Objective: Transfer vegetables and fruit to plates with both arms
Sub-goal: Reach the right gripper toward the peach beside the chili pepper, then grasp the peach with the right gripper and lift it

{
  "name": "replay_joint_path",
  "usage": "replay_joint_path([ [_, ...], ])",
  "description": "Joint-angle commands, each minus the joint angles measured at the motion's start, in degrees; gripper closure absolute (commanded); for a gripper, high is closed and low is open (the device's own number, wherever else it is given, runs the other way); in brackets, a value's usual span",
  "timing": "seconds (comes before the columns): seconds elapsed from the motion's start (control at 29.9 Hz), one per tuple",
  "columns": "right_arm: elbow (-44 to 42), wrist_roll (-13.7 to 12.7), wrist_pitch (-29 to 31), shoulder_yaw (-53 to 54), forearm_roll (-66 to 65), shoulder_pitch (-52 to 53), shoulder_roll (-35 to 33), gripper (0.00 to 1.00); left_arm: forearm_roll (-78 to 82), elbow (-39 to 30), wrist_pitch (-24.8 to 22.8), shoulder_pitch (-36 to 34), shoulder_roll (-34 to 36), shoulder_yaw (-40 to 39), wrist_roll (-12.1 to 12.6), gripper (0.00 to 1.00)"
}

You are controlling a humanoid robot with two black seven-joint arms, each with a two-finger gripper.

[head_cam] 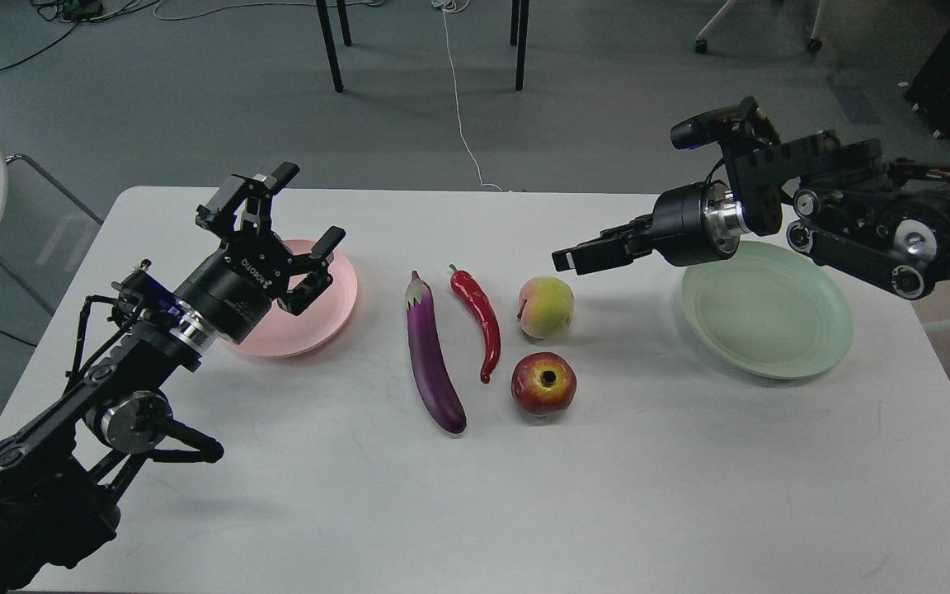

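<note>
While all four items lie untouched mid-counter, both plates sit empty.
Left end effector (289,227), fingers apart, hovers over the pink plate (339,309) at 9 o'clock; right end effector (578,256), fingers together, points at the peach (546,307). The pomegranate (543,384) may roll if nudged; the glossy eggplant (434,367) and chili (479,318) may slip.

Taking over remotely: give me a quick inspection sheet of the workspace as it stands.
Surface: white table, bare.
Job's things: eggplant, chili pepper, peach, pomegranate at centre; pink plate left, green plate right, both without food.
Clutter: nothing seen.
Grippers: left gripper open over pink plate; right gripper empty, fingers hard to tell apart.
Cables: white cable on floor.
Surroundings: chair legs, grey floor.
</note>
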Motion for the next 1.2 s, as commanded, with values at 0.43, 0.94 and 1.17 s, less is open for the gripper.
replay_joint_path([
  [0.43, -14.5, 0.0, -4.1, -12.1, -0.8, 0.1, 18.0, 0.01, 0.0, -0.7, -0.2, 0.3, 1.4, -1.3, -0.1, 0.02],
  [0.94, -21.8, 0.0, -6.1, -21.8, -1.0, 0.3, 21.9, 0.01, 0.0, -1.4, -0.2, 0.3, 1.9, -1.3, -0.1, 0.02],
  [1.17, -21.7, 0.0, -7.2, -21.8, -0.8, -0.5, 21.9, 0.01, 0.0, -1.5, -0.2, 0.4, 2.5, -1.2, -0.1, 0.02],
])
